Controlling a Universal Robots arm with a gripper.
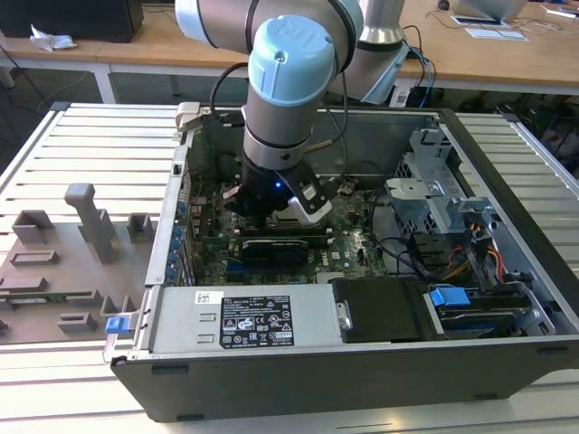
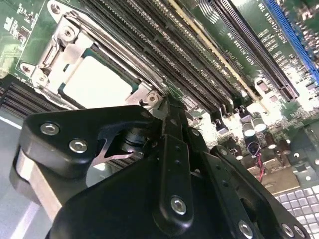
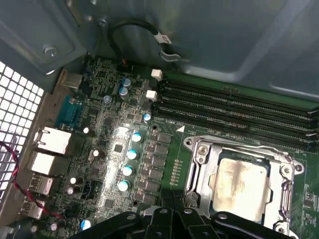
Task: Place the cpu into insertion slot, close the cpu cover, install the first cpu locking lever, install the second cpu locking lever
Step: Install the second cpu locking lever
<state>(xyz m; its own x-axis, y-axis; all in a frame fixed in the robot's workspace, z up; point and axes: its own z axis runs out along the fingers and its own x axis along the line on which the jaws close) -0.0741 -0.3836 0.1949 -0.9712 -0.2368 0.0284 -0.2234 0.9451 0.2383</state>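
The cpu (image 3: 241, 186) lies flat in the insertion slot (image 3: 194, 144) on the green motherboard, silver-grey top up. The silvery cpu cover (image 3: 202, 181) is folded down around it, framing the chip. My gripper (image 3: 173, 201) hovers just beside one corner of the socket, its black fingers pressed together. In the second wrist view the gripper (image 2: 167, 104) tapers to a narrow tip next to the cover's corner, with the cpu (image 2: 97, 84) just beyond it. I cannot tell whether anything thin is pinched there. In the exterior view the gripper (image 1: 271, 212) reaches down inside the open computer case.
Long black memory slots (image 3: 239, 107) run alongside the socket. Blue-topped capacitors (image 3: 130, 154) and rear ports (image 3: 47, 142) stand on its other side. The case's metal wall (image 3: 224, 35) rises close by. A power supply (image 1: 244, 316) and drive cage (image 1: 434, 194) flank the board.
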